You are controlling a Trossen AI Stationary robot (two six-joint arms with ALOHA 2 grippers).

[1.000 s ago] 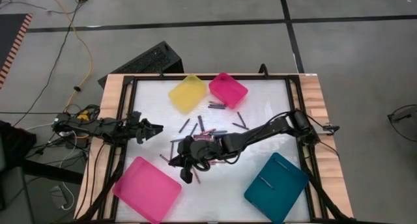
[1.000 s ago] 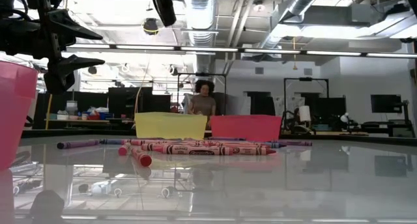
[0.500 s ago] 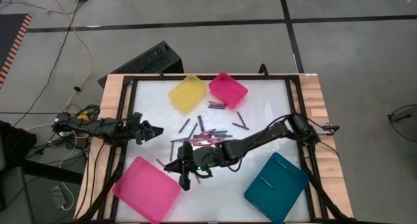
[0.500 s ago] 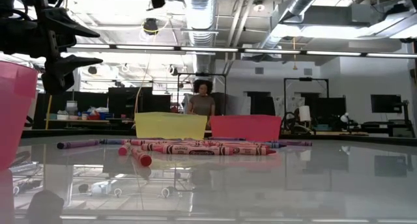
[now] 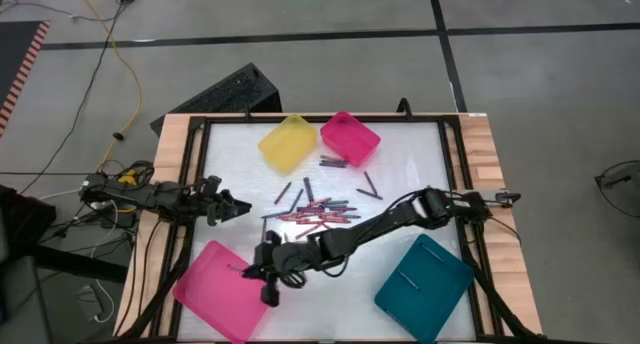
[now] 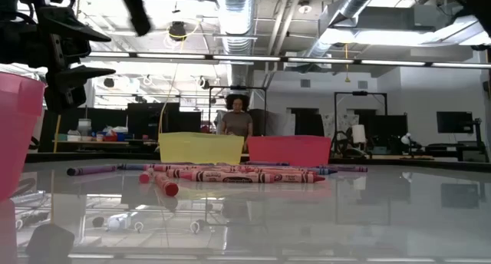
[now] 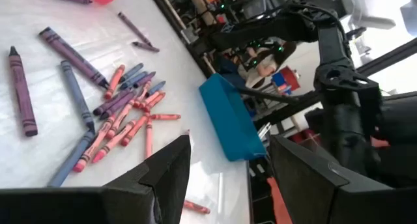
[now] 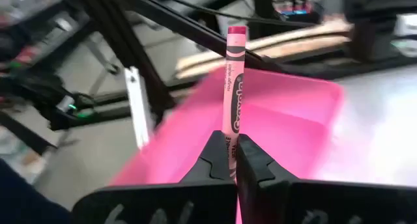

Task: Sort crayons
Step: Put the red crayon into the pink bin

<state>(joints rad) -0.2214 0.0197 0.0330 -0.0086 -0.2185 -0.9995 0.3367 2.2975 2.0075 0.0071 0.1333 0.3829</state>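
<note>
thin red and purple wax crayons [image 5: 318, 214] lie scattered mid-table; one pink paper-wrapped crayon [image 8: 233, 105] stands upright, pinched.

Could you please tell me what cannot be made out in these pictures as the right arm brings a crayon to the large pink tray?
- High view: the held pink crayon is partly hidden by the right gripper.
- Low view: the large pink tray is cut off by the picture's edge, its inside unseen.
- High view: the teal tray holds sticks too small to name their colours.
- Left gripper waits, open, at the table's left.
</note>
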